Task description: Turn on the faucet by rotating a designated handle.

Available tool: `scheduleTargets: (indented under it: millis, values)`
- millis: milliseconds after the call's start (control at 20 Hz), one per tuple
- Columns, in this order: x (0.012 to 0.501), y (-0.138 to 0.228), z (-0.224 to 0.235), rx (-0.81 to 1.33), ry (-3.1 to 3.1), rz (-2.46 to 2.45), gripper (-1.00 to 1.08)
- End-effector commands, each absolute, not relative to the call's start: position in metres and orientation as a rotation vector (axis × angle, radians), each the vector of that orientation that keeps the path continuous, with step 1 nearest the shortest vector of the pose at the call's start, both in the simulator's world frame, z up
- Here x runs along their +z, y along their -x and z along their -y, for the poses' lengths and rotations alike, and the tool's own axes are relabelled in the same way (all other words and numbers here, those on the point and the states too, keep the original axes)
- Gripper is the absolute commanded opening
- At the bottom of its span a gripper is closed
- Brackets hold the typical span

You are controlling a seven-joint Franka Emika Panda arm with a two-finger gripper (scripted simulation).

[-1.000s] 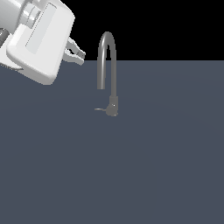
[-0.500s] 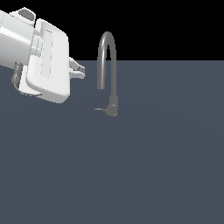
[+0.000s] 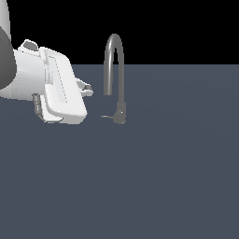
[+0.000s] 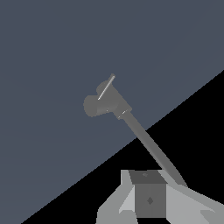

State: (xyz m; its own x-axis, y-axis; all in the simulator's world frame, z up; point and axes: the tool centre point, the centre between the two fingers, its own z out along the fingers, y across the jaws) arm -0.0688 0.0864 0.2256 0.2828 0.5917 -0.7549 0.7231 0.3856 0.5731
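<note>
The approach step is being carried out: the end effector [image 3: 87, 89], its opening state indeterminable, is being held beside the faucet [image 3: 114, 74]. The handle [image 3: 107, 116], projecting from the faucet base toward it, is not yet contacted; lowering is judged necessary.

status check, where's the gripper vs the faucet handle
Gripper off the exterior view's left of the faucet, not touching; open or shut unclear. Handle untouched, sticking out from the base. Nothing between them.
</note>
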Motion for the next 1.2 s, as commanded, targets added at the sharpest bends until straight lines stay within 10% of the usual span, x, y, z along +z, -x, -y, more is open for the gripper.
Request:
scheduleTargets:
  millis: [0, 1150]
  values:
    - [0.217, 0.065, -0.087, -0.131, -1.227, -1.412, -1.0]
    - [0.134, 0.034, -0.077, -0.132, -0.662, -1.53, -1.0]
